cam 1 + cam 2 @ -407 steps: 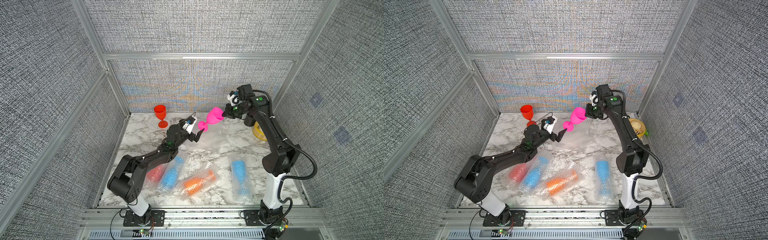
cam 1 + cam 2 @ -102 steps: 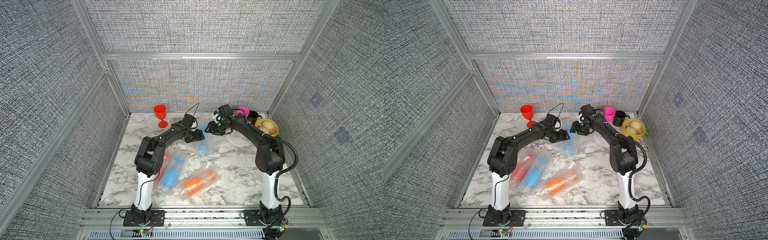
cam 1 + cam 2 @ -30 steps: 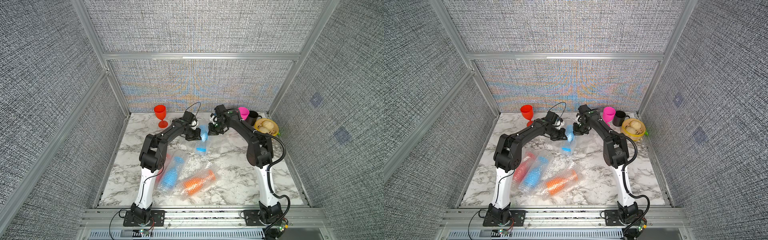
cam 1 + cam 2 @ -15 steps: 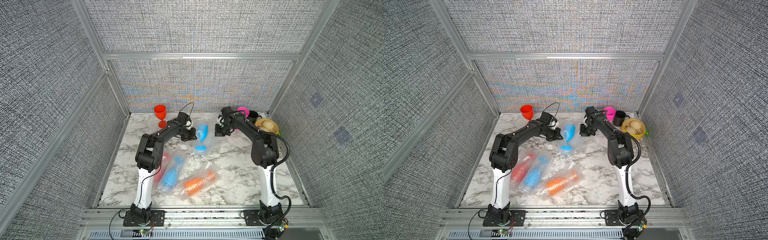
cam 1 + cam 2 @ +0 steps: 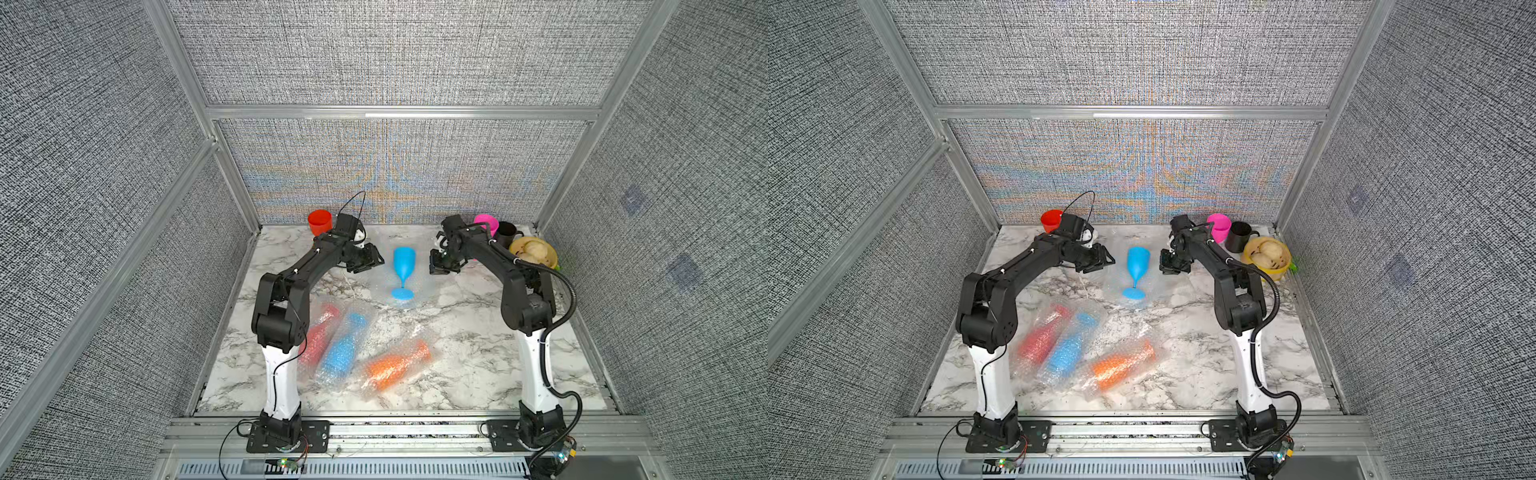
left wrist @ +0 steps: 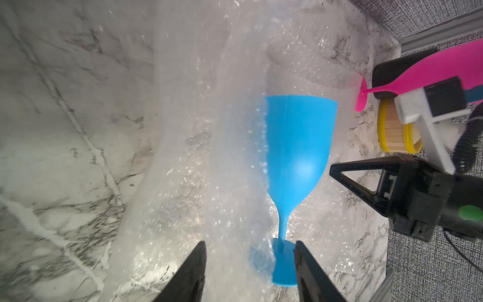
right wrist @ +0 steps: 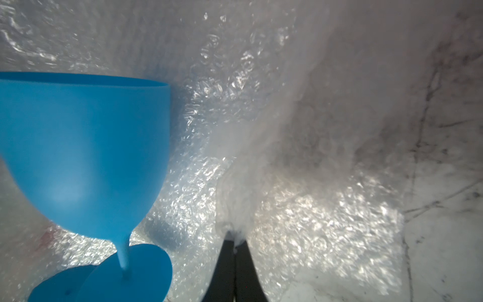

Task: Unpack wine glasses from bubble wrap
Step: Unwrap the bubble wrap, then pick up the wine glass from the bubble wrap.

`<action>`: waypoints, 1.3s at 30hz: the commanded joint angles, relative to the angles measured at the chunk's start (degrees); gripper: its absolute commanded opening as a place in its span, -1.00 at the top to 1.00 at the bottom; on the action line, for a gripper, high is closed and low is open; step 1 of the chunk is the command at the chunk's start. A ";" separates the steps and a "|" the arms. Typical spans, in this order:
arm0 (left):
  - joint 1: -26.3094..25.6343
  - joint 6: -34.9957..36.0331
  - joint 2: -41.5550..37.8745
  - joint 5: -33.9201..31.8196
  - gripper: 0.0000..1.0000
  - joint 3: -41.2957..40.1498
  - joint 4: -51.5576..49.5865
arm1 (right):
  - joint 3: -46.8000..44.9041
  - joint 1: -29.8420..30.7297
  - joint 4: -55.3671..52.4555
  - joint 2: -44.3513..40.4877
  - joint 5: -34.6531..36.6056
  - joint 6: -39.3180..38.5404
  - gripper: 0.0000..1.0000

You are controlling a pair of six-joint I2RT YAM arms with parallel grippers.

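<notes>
Top views: blue glass stands upright on a flattened wrap, between left gripper and right gripper, touching neither. Red glass and pink glass stand at the back. Three wrapped glasses lie near the front.
Left wrist: fingers spread apart, gripping nothing. Blurred wrap hangs in front of them, blue glass beyond.
Right wrist: fingers clenched on a wrap fold, blue glass just beside.
</notes>
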 commanded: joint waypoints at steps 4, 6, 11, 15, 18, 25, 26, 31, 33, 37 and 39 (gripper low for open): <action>0.06 2.59 -6.29 -12.50 -0.17 0.83 -4.21 | -0.01 -0.01 0.18 -0.39 -0.03 0.86 1.00; -0.06 2.06 -8.22 -12.55 -0.18 -0.45 -3.10 | 0.03 -0.04 0.09 -0.29 -0.12 0.85 1.00; -3.15 1.97 -7.16 -6.16 -0.08 2.16 -4.09 | 0.77 -0.07 -0.91 -0.49 0.52 0.70 0.70; -8.28 5.60 -2.09 -8.57 -0.10 7.08 -8.24 | 0.82 -0.02 -1.37 -2.91 2.28 0.99 -0.01; -10.55 6.76 3.35 -9.47 -0.13 10.93 -10.65 | 1.29 -0.09 -2.13 -4.83 3.66 1.36 -0.27; -11.63 6.65 10.24 -9.98 -0.11 12.00 -10.60 | 1.88 -0.06 -3.26 -9.20 4.41 2.57 -0.33; -11.76 6.56 10.78 -9.33 -0.10 11.71 -10.12 | 1.75 -0.02 -3.20 -9.64 4.17 2.64 -0.33; -12.02 4.33 12.21 -3.67 -0.08 10.37 -6.17 | 1.55 -0.09 -3.29 -10.52 3.72 2.55 -0.33; -12.11 3.99 12.55 -3.52 -0.05 10.14 -5.56 | 0.91 -0.09 -2.91 -10.64 3.58 2.72 -0.33; -12.12 4.64 14.30 -5.10 0.12 10.23 -6.29 | -0.49 -0.06 -1.63 -11.06 2.64 3.45 -0.32; -12.12 4.64 15.47 -5.04 0.26 10.03 -6.20 | -0.96 -0.02 -1.01 -11.30 2.08 3.79 -0.31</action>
